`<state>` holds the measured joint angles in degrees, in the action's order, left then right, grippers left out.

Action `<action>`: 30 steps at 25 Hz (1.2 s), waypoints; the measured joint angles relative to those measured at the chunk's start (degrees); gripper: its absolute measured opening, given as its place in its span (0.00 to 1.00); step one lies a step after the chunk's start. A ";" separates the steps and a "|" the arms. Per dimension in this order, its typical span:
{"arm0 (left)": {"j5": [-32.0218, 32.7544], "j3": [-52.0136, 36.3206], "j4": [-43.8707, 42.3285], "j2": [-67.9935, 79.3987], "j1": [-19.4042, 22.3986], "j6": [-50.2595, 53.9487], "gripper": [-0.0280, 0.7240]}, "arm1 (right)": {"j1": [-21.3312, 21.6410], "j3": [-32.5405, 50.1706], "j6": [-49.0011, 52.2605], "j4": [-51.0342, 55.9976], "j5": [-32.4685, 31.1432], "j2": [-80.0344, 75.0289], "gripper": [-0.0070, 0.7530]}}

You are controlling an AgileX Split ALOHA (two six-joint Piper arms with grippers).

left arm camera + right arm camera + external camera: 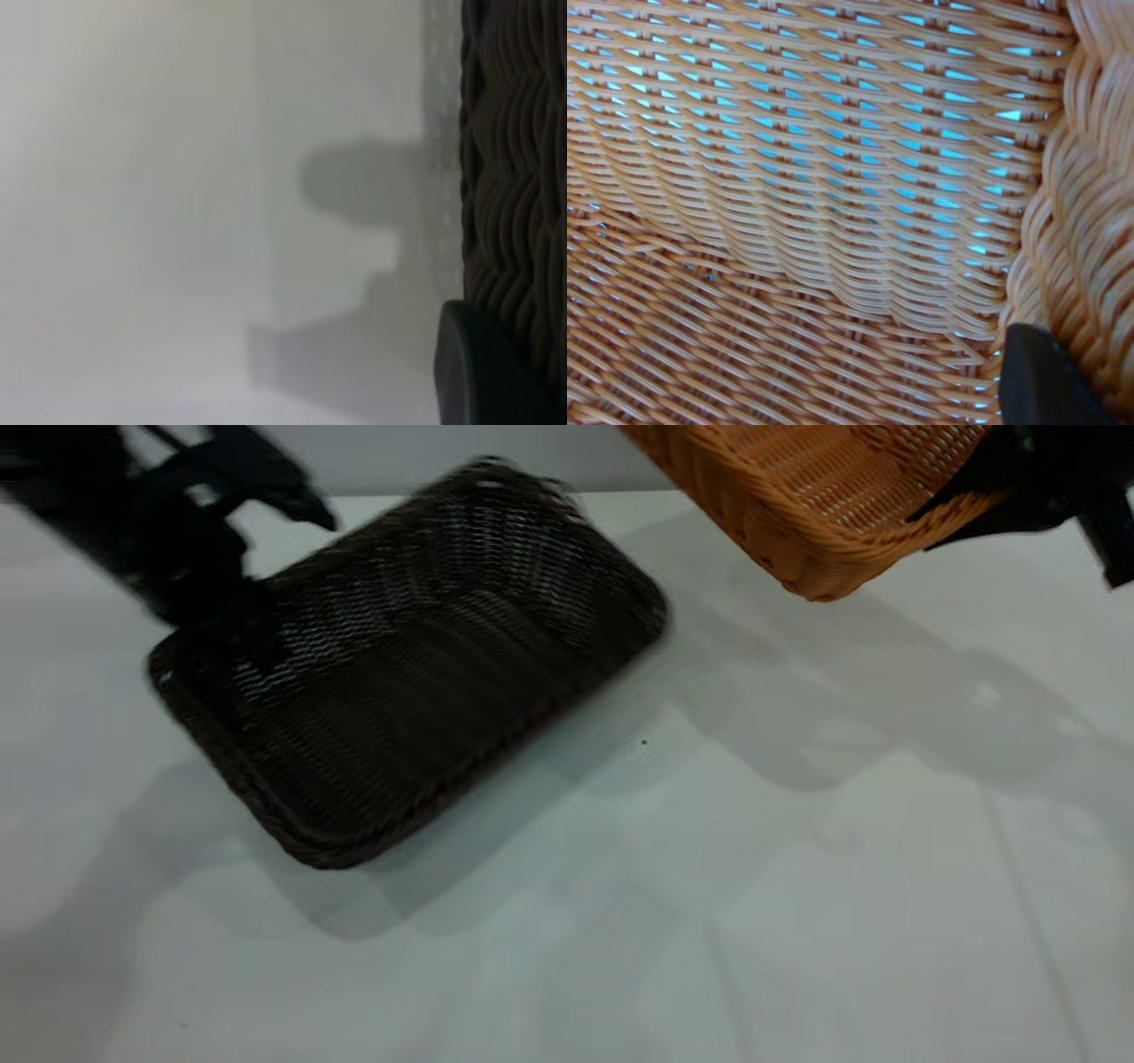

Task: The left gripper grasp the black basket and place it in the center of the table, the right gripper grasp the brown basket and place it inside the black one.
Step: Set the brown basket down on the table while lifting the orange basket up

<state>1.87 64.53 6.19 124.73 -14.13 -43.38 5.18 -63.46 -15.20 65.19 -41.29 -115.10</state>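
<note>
The black basket lies on the white table, left of the middle and turned at an angle. My left gripper is shut on the rim of its far-left end. In the left wrist view one dark fingertip presses against the black basket's woven outer wall. The brown basket hangs tilted above the table at the top right, and my right gripper is shut on its rim. The right wrist view is filled by the brown basket's weave, with one fingertip by the braided rim.
The black basket and the left arm look smeared by motion. Bare white tabletop stretches across the front and right, crossed by the shadows of the baskets and arms. A wall runs along the table's far edge.
</note>
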 joint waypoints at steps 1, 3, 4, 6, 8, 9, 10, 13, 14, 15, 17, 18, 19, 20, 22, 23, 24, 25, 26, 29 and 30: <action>1.97 2.28 -0.49 0.72 -1.45 -1.12 0.15 | 0.00 -1.57 1.81 -3.56 -1.70 0.00 0.09; 6.09 6.87 -0.65 2.68 -4.05 -3.39 0.15 | 0.00 -4.92 3.82 -7.35 -4.52 0.00 0.09; 8.43 9.34 -0.58 3.74 -5.42 -5.09 0.15 | 0.07 -6.21 4.35 -8.38 -5.67 0.00 0.09; 12.20 13.74 0.01 5.77 -7.89 -9.02 0.15 | 0.07 -9.18 4.70 -9.07 -6.99 0.00 0.09; 15.16 16.47 0.98 7.67 -9.85 -13.28 0.15 | 0.07 -11.56 5.13 -9.20 -8.16 0.00 0.09; 15.86 17.24 1.60 8.58 -10.78 -15.03 0.15 | 0.07 -12.56 5.30 -9.20 -8.75 0.00 0.09; 16.47 17.87 2.25 9.35 -11.48 -16.73 0.15 | 0.07 -13.33 5.51 -9.20 -9.31 0.00 0.09; 16.65 18.88 3.39 10.84 -13.35 -22.40 0.15 | 0.13 -14.13 5.70 -9.33 -10.62 0.00 0.09; 16.19 18.93 3.67 10.95 -13.80 -23.99 0.15 | 0.13 -14.13 5.70 -9.38 -10.75 0.00 0.09; 15.43 18.93 3.80 11.10 -14.13 -25.89 0.15 | 0.13 -14.14 5.70 -9.49 -10.96 0.00 0.09; 14.24 18.93 4.11 11.23 -14.47 -27.28 0.15 | 0.13 -14.19 5.70 -9.73 -11.02 -0.05 0.09; 13.61 18.93 4.16 11.30 -14.52 -27.79 0.15 | 0.13 -14.19 5.70 -9.73 -11.09 -0.05 0.09; 13.02 18.93 4.16 11.35 -14.56 -28.04 0.15 | 0.13 -14.24 5.70 -9.73 -11.09 -0.05 0.09; 12.43 18.93 4.16 11.42 -14.59 -28.23 0.15 | 0.13 -14.24 5.70 -9.73 -11.14 -0.05 0.09; 11.65 18.88 3.97 11.42 -14.63 -28.60 0.15 | 0.13 -14.24 5.70 -9.73 -11.24 -0.05 0.09; 11.28 18.88 3.87 11.44 -14.63 -28.76 0.15 | 0.13 -14.24 5.70 -9.73 -11.31 -0.05 0.09; 11.14 18.88 3.85 11.48 -14.63 -28.85 0.15 | 0.17 -14.24 5.70 -9.75 -11.36 -0.05 0.09; 10.98 18.88 3.80 11.50 -14.65 -28.85 0.16 | 0.17 -14.24 5.70 -9.75 -11.43 -0.05 0.09; 10.92 18.88 3.72 11.50 -14.65 -28.79 0.16 | 0.24 -14.24 5.70 -9.75 -11.64 -0.05 0.09; 10.55 18.88 3.13 11.50 -14.72 -26.47 0.20 | 0.24 -14.30 5.70 -9.80 -11.95 -0.05 0.09; 10.23 18.83 2.68 11.50 -14.77 -25.41 0.24 | 0.24 -14.30 5.70 -9.80 -11.95 -0.05 0.09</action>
<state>12.10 83.36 8.87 136.23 -28.90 -68.80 5.42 -77.76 -9.50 55.38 -53.23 -115.16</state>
